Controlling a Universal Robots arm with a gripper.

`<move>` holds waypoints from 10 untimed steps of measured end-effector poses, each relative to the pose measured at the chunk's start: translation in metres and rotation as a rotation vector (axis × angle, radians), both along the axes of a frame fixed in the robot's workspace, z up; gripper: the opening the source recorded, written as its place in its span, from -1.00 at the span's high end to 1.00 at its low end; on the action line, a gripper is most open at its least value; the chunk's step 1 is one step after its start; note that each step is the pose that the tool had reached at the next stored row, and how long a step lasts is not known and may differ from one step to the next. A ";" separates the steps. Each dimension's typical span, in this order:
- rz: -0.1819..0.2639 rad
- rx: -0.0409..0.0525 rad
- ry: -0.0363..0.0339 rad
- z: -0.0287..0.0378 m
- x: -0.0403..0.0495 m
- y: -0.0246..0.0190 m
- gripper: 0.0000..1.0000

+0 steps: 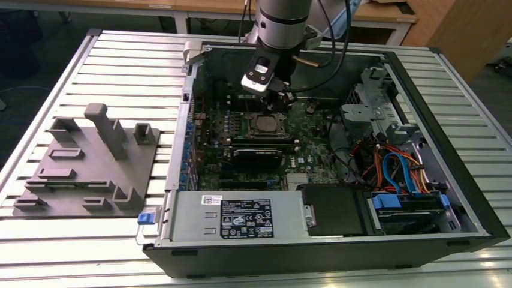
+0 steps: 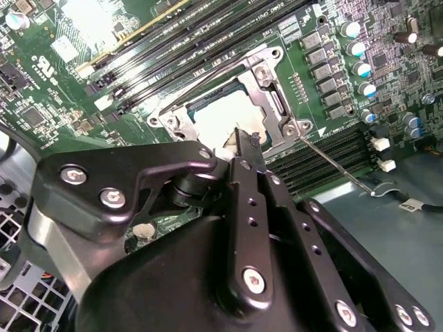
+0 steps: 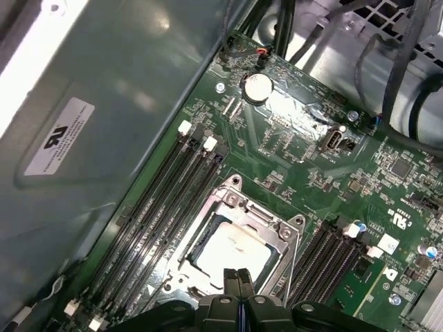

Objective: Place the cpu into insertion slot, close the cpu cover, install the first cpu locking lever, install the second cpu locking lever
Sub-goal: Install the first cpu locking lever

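end effector (image 3: 239,277): fingers pressed together, gripping nothing, tips just above the cpu's edge.
cpu (image 3: 232,250): seated in the insertion slot (image 1: 264,124), metal top showing.
cpu cover (image 3: 242,206): lying flat over the slot, framing the cpu.
computer case (image 1: 320,255): open, on the slatted bench (image 1: 120,54).

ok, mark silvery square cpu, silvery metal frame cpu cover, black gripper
cpu (image 3: 232,250): first wrist view, top face.
cpu cover (image 3: 257,211): first wrist view, frame bar.
gripper (image 3: 239,275): first wrist view, between fingertips.
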State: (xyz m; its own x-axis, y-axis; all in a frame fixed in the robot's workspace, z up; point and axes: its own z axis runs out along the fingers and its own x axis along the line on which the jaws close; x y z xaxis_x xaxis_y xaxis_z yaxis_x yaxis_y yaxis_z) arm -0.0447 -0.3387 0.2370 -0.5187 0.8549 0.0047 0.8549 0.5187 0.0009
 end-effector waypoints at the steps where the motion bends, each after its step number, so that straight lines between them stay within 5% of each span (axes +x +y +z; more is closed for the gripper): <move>1: 0.000 0.0000 0.0000 0.0000 0.0000 0.0000 0.80; 10: 0.020 -0.0001 0.0000 0.0000 0.0000 0.0000 0.80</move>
